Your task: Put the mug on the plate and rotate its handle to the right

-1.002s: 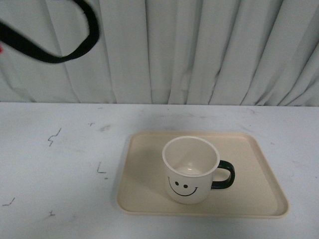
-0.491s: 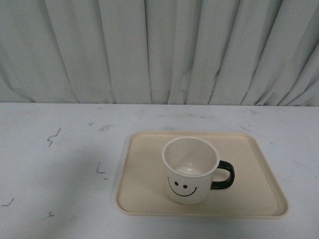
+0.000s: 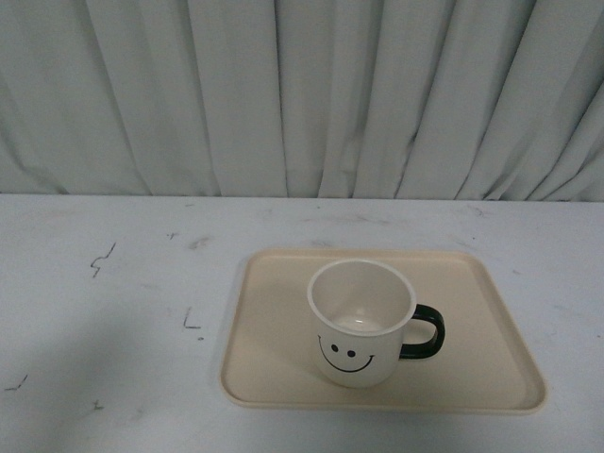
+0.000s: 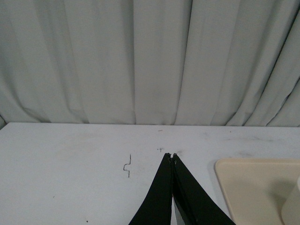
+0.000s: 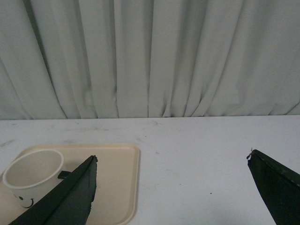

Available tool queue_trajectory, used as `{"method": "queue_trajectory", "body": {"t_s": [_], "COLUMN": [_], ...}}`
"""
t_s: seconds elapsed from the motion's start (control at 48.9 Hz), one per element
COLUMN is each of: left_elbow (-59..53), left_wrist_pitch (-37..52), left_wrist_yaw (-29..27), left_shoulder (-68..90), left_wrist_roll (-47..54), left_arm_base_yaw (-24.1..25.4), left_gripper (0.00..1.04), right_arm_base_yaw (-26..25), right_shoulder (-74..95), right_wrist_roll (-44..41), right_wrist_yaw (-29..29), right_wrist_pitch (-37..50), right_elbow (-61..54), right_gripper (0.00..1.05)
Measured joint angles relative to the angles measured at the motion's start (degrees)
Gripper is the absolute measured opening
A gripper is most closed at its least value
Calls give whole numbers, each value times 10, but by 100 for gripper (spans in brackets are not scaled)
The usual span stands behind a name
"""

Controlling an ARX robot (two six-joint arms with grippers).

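Note:
The cream-white mug (image 3: 360, 323) stands upright on the beige plate (image 3: 472, 377), its smiley face toward the camera. Its dark handle (image 3: 422, 330) points to the right. Neither arm shows in the front view. In the left wrist view my left gripper (image 4: 171, 156) is shut with nothing in it, over bare table to the left of the plate (image 4: 248, 187). In the right wrist view my right gripper (image 5: 172, 157) is open and empty, to the right of the plate (image 5: 119, 183); the mug (image 5: 32, 176) sits beyond one finger.
A white table (image 3: 113, 311) with small dark scuff marks (image 3: 101, 259) runs around the plate. A pale pleated curtain (image 3: 302, 94) hangs along the table's far edge.
A black cable loop that hung at the upper left of the front view one second ago has left the view. The mug and plate have not moved.

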Motion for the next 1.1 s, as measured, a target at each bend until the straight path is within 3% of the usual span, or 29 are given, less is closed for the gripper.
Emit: {"method": "queue_trajectory", "body": {"t_s": [0.102, 0.164, 0.286, 0.634, 0.858, 0.879, 1.042, 1.104], "left_elbow": [-12, -29, -38, -38, -38, -38, -38, -38], "left_wrist_pitch": [-21, 12, -36, -151, -294, -383, -385, -389], "left_wrist_yaw": [12, 38, 59, 70, 70, 71, 70, 70], "left_shoulder": [-35, -34, -61, -197, -341, -400, -430, -430], "left_wrist_roll": [0, 0, 0, 0, 0, 1, 0, 0], "left_arm_base_yaw": [10, 26, 70, 65, 65, 65, 65, 65], "left_gripper": [2, 2, 2, 2, 2, 2, 2, 10], "right_arm_base_yaw": [0, 0, 0, 0, 0, 0, 0, 0], "right_shoulder": [0, 0, 0, 0, 0, 0, 0, 0], "right_wrist_roll": [0, 0, 0, 0, 0, 0, 0, 0], "right_wrist_yaw": [0, 0, 0, 0, 0, 0, 0, 0], "right_wrist_pitch": [0, 0, 0, 0, 0, 0, 0, 0], "right_elbow": [0, 0, 0, 0, 0, 0, 0, 0], "right_gripper": [98, 98, 98, 98, 98, 98, 98, 98]}}
